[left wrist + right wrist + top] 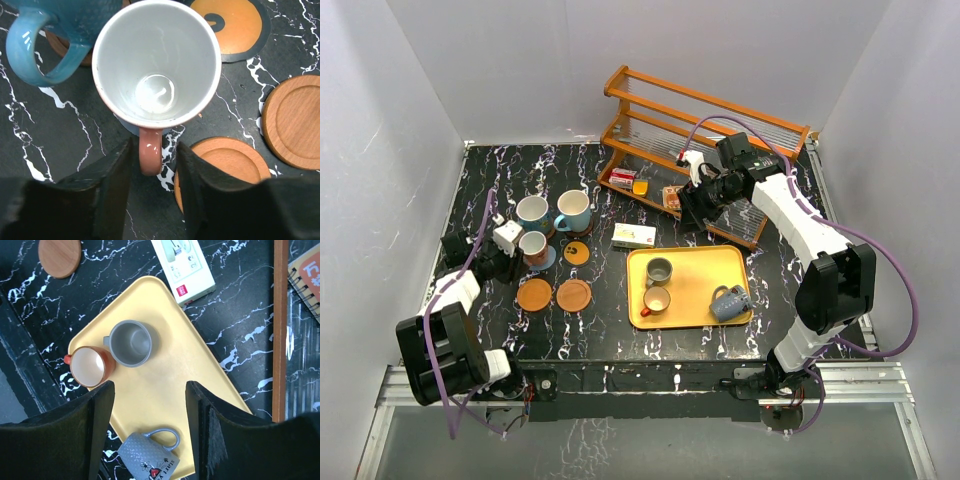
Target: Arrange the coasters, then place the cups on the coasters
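Note:
A pink-brown cup point(156, 65) with a white inside stands on a blue-grey coaster point(547, 260). My left gripper point(154, 161) is open around its handle point(150, 152), with a gap on each side. Two light blue cups point(532, 210) point(573, 208) stand just behind it. An orange coaster point(235, 27) and two wooden coasters point(295, 122) point(230, 165) lie bare nearby. My right gripper point(149, 405) hangs open and empty just behind the yellow tray point(165, 385). The tray holds a grey cup point(130, 343), an orange cup point(89, 366) and a grey mug point(147, 457) lying on its side.
A wooden rack point(705, 130) stands at the back right with small packets on its lower shelf. A white box point(634, 236) lies just behind the tray. The table's near edge runs below the tray and the wooden coasters.

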